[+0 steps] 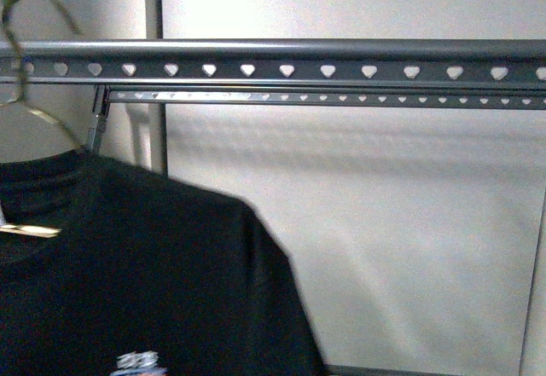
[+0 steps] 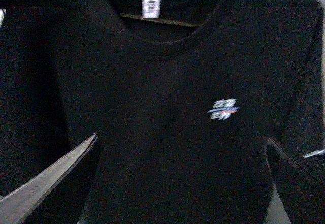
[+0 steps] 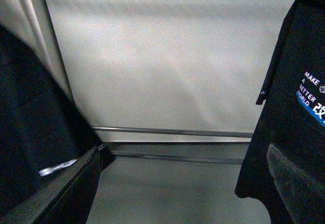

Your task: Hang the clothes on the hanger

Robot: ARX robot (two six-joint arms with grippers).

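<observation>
Front view: the black T-shirt (image 1: 145, 274) hangs on a brass wire hanger (image 1: 30, 231) low left, below the grey rack's rail (image 1: 341, 60). Left wrist view: left gripper (image 2: 181, 140) spread open, facing the shirt's print (image 2: 223, 109). Right wrist view: right gripper (image 3: 183, 149) spread open, empty.

Front, left-wrist cameras — same T-shirt (image 1: 128, 265)

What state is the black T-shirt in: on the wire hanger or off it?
On: the wire hanger has its bar running inside the T-shirt collar, which drapes over it.
</observation>
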